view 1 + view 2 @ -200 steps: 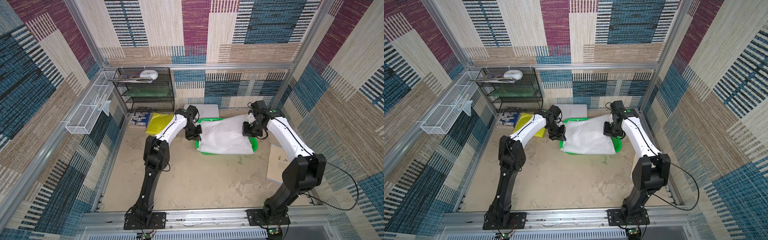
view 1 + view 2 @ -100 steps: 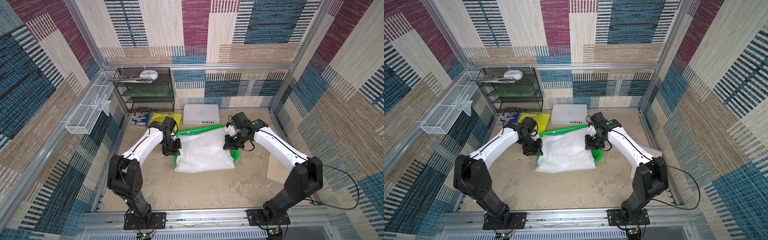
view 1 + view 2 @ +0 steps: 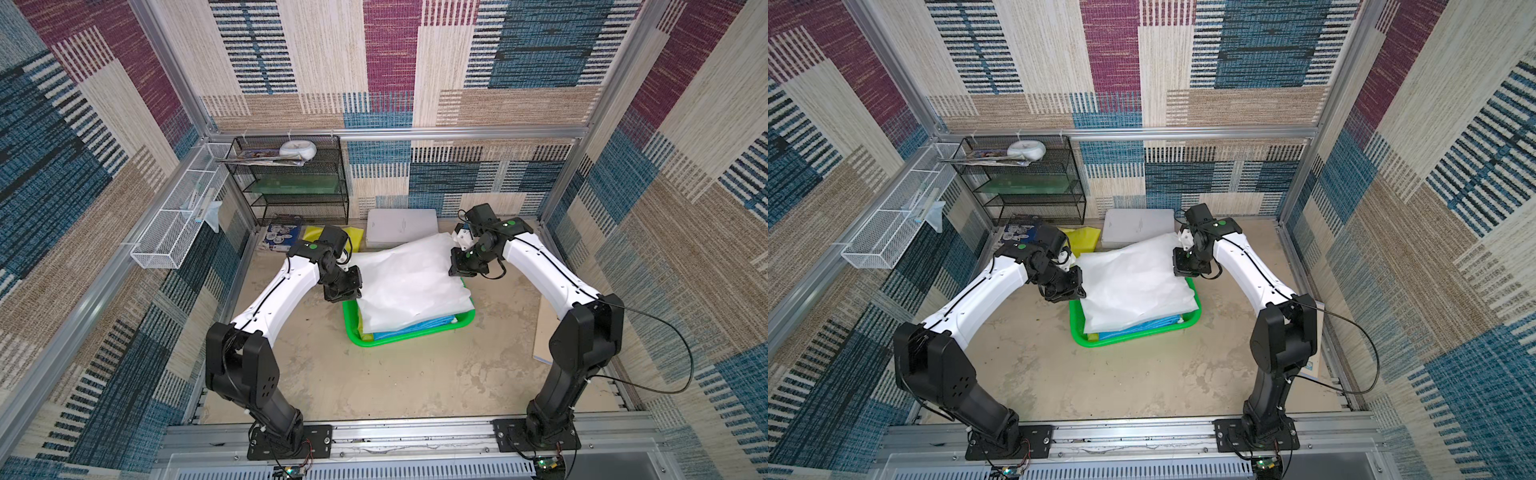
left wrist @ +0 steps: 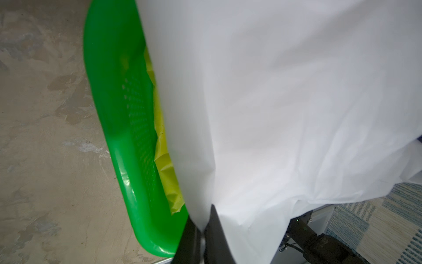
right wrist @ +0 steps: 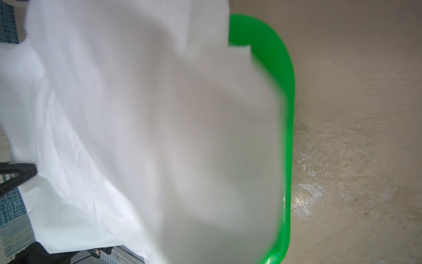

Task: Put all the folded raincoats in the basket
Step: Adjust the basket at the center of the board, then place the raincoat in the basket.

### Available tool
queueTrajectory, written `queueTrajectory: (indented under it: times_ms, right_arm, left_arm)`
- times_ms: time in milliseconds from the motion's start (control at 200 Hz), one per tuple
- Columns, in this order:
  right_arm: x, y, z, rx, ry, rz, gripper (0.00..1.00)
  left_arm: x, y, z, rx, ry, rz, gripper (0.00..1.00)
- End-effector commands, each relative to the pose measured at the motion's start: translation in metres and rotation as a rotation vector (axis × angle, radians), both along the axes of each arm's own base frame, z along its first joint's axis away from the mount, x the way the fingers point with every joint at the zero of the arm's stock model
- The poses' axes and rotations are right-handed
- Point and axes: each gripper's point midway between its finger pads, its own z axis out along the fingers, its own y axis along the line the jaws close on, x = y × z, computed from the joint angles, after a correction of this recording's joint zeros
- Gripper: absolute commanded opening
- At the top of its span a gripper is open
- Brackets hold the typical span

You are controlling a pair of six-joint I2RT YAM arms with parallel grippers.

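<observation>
Both arms have moved to the left over the last second, and the basket [image 3: 399, 338] now appears nearer the front rail. A second ago the white raincoat [image 3: 409, 282] was held lower on the left. Its near edge now rests inside the basket, on a blue layer [image 3: 415, 326] and a yellow layer [image 4: 164, 141]. The white box [image 3: 401, 226] at the back, half covered then, is now mostly exposed.

Left claw [image 3: 347, 291]: pinched tight on the raincoat's left edge. Its wrist view shows the black fingers [image 4: 218, 233] closed with the sheet between them.

Right claw [image 3: 459, 266]: closed on the far right corner, which stands raised above the basket. Its fingertips do not show in its own wrist view.

Step in hand, by my judgement: lowering and release. The back rim is hidden under the sheet, so any overhang there cannot be confirmed. Recommend bringing both claws down together and level, a little toward the robot, then opening both at once. Releasing one side first risks the fold sliding open or the sheet draping over the rim onto the table [image 3: 374, 382].
</observation>
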Motion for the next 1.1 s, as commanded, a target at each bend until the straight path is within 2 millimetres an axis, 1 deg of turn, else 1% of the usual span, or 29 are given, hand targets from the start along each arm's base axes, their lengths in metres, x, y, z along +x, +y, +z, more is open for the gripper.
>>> queueTrajectory:
  times_ms: [0, 200, 441, 486, 556, 591, 626, 671, 701, 756, 786, 831, 876, 931, 982, 1022, 1097]
  right_arm:
    - [-0.005, -0.002, -0.011, -0.013, 0.024, 0.017, 0.0]
    - [-0.005, -0.001, -0.037, -0.007, 0.056, 0.018, 0.0]
    - [-0.002, 0.005, -0.056, 0.014, 0.093, 0.027, 0.0]
    - [-0.001, 0.004, -0.058, 0.008, 0.093, 0.026, 0.09]
    - [0.0, 0.003, -0.056, 0.007, 0.094, 0.027, 0.27]
    - [0.0, 0.002, -0.054, 0.004, 0.093, 0.026, 0.37]
    - [0.0, 0.001, -0.05, -0.003, 0.083, 0.025, 0.45]
    - [0.002, -0.003, -0.041, -0.019, 0.06, 0.018, 0.52]
    - [0.003, -0.006, -0.035, -0.032, 0.044, 0.011, 0.56]
    - [0.006, -0.013, -0.021, -0.05, 0.008, -0.004, 0.61]
    - [0.008, -0.016, -0.012, -0.054, -0.017, -0.013, 0.63]
    - [0.012, -0.02, 0.0, -0.055, -0.043, -0.028, 0.64]
    - [0.015, -0.019, 0.013, -0.043, -0.067, -0.031, 0.64]
    - [0.018, -0.009, 0.026, 0.007, -0.082, -0.008, 0.62]
    - [0.022, 0.002, 0.036, 0.06, -0.089, 0.013, 0.6]
    - [0.027, 0.01, 0.041, 0.1, -0.091, 0.022, 0.55]
    - [0.037, 0.034, 0.046, 0.228, -0.079, 0.049, 0.42]
  left_arm:
    - [-0.002, 0.001, -0.015, 0.006, 0.026, 0.014, 0.0]
    - [-0.004, 0.008, -0.037, 0.045, 0.047, 0.03, 0.0]
    - [-0.003, 0.014, -0.047, 0.082, 0.034, 0.049, 0.0]
    - [-0.004, 0.015, -0.048, 0.085, 0.037, 0.049, 0.0]
    - [-0.005, 0.014, -0.047, 0.077, 0.037, 0.044, 0.11]
    - [-0.005, 0.013, -0.044, 0.068, 0.033, 0.041, 0.16]
    - [-0.006, 0.011, -0.041, 0.059, 0.028, 0.039, 0.23]
    - [-0.007, 0.011, -0.033, 0.05, 0.019, 0.037, 0.31]
    - [-0.006, 0.011, -0.024, 0.046, 0.004, 0.037, 0.32]
    - [-0.005, 0.014, -0.006, 0.059, -0.024, 0.035, 0.33]
    - [-0.004, 0.016, 0.005, 0.067, -0.047, 0.031, 0.38]
    - [-0.001, 0.018, 0.021, 0.078, -0.077, 0.026, 0.39]
    - [0.003, 0.019, 0.036, 0.085, -0.106, 0.029, 0.39]
    - [0.007, 0.014, 0.05, 0.05, -0.132, 0.027, 0.38]
    - [0.012, -0.001, 0.061, -0.022, -0.145, -0.003, 0.33]
    - [0.016, -0.012, 0.066, -0.068, -0.148, -0.026, 0.23]
    - [0.026, -0.036, 0.067, -0.14, -0.134, -0.072, 0.03]
